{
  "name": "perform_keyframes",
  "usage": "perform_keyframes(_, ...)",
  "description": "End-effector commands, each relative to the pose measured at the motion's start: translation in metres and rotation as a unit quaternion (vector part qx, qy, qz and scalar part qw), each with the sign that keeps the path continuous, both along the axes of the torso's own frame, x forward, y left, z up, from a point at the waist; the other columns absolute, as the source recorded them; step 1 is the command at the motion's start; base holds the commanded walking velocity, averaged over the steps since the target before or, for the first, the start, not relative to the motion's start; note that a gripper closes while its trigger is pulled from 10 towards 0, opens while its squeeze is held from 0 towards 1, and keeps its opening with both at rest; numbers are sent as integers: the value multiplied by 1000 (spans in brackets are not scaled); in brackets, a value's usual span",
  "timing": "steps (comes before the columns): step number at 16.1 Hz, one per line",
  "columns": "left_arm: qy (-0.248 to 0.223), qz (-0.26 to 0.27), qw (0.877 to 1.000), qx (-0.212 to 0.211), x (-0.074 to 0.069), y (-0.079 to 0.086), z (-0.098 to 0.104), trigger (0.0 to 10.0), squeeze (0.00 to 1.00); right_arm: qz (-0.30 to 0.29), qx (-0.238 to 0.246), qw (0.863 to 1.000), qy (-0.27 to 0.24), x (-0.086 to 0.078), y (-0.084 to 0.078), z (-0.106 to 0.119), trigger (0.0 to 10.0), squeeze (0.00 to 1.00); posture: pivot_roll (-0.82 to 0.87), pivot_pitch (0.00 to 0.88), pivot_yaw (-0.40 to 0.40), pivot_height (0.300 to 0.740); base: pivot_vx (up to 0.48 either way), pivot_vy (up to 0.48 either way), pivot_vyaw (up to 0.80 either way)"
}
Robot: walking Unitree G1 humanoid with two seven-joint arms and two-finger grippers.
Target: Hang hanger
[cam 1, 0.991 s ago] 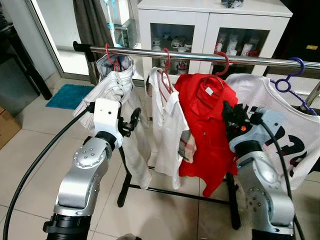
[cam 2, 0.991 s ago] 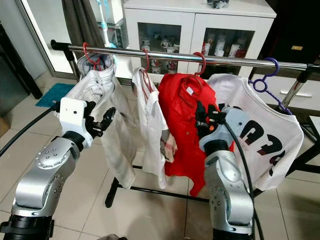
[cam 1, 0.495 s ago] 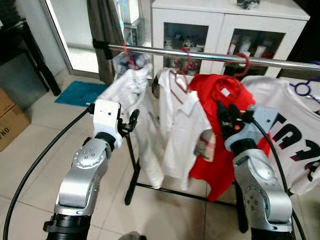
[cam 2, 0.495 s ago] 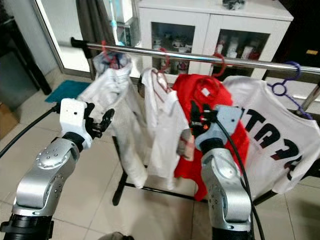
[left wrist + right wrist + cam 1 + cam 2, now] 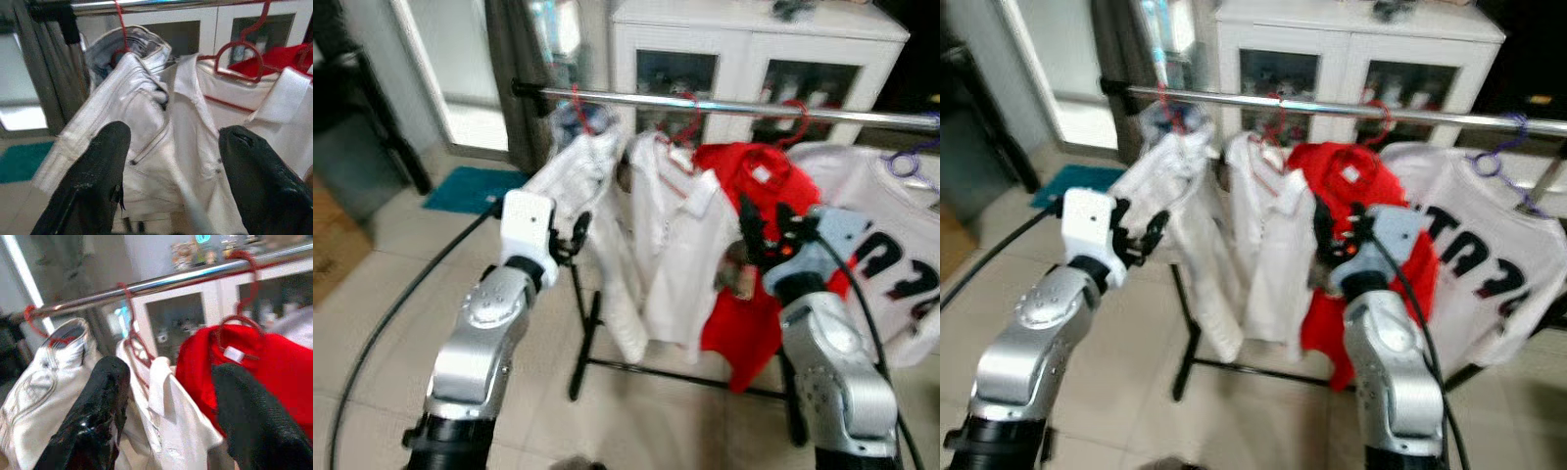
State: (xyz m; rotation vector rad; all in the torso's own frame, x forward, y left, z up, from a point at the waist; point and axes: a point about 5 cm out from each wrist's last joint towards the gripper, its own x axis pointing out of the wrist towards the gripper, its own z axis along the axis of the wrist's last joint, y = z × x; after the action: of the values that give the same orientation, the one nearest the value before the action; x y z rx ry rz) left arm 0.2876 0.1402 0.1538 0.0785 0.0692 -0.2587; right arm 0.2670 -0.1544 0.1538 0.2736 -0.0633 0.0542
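Note:
A steel clothes rail (image 5: 724,106) carries several garments on hangers: white trousers (image 5: 576,176) on a red hanger (image 5: 119,29), a white shirt (image 5: 677,245) on a red hanger (image 5: 131,328), a red shirt (image 5: 759,196) on a red hanger (image 5: 243,289), and a white printed tee (image 5: 891,264) on a purple hanger (image 5: 1494,157). My left gripper (image 5: 576,235) is raised before the trousers, open and empty. My right gripper (image 5: 761,230) stands open before the red shirt, holding nothing.
A white glass-door cabinet (image 5: 754,59) stands behind the rail. A dark curtain (image 5: 514,69) and a bright doorway are at the back left, with a teal mat (image 5: 470,188) on the tiled floor. The rack's black base (image 5: 675,377) lies below the clothes.
The whole picture has shifted and blurred, so the camera has moved; the rack sits further right in view. Both grippers stay open and raised before the clothes.

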Motion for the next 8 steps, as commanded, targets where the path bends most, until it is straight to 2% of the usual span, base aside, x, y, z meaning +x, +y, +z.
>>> perform_keyframes(1,-4,1,1000,6,2,2,3,10000,0,-1,18,1000,10,-2,1,-2,10000,1000,-73,0,61,740,0,390,0)
perform_keyframes(3,-5,-1,1000,9,2,2,4,10000,0,9,23,1000,11,-3,3,-5,10000,1000,-72,0,63,740,0,390,0)
perform_keyframes(5,-5,-2,1000,10,2,2,4,10000,0,-2,3,1000,-1,-2,2,-3,10000,1000,-74,0,64,740,0,390,0)
perform_keyframes(7,2,-5,1000,-5,1,2,2,10000,8,17,3,1000,-10,-3,6,-1,10000,1000,-75,0,64,740,0,328,0)
perform_keyframes(8,3,-4,1000,-8,1,2,2,10000,698,18,-1,1000,-10,-3,7,0,10000,1000,-76,0,64,740,0,0,0)
